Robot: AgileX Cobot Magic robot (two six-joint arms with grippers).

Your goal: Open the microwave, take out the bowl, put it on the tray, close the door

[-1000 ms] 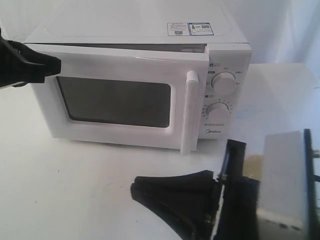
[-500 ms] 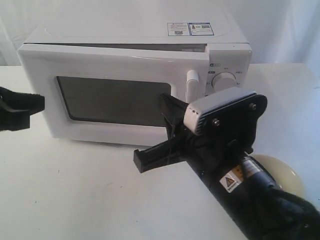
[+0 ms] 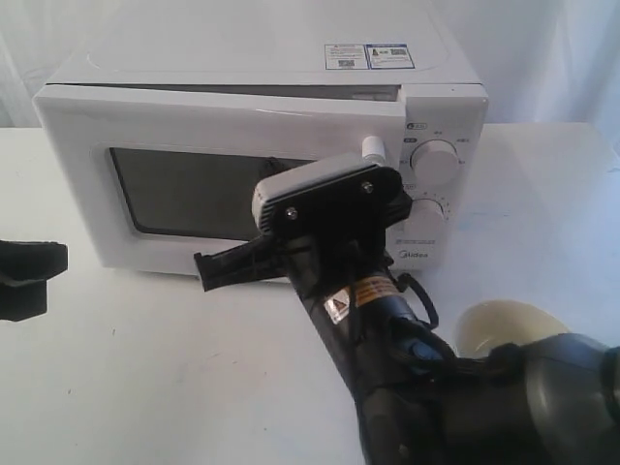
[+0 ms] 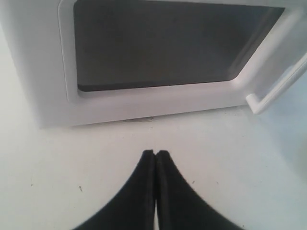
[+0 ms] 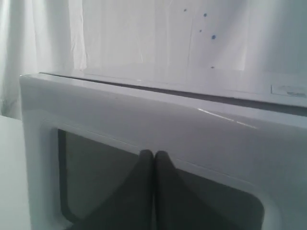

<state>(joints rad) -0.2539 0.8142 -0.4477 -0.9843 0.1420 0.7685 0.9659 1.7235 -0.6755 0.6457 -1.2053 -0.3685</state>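
Note:
The white microwave (image 3: 242,58) stands at the back of the table. Its door (image 3: 194,121) is almost shut, with a thin dark gap along the top. Only the top of the bar handle (image 3: 371,147) shows above my right arm. My right gripper (image 3: 203,269) is shut and empty, pointing left just in front of the door's window. In the right wrist view its tips (image 5: 154,153) sit against the door (image 5: 144,115). My left gripper (image 3: 58,263) is shut and empty, low at the left, away from the door (image 4: 158,100). The bowl's cream rim (image 3: 504,325) peeks out beside my right arm.
Two round knobs (image 3: 436,160) sit on the oven's right panel. My right arm fills the lower middle and right of the exterior view and hides what the bowl rests on. White table (image 3: 145,368) lies in front of the oven, and a white curtain hangs behind.
My right arm has swung forward to the door front. My left gripper has drawn back down and left, away from the door's hinge side.

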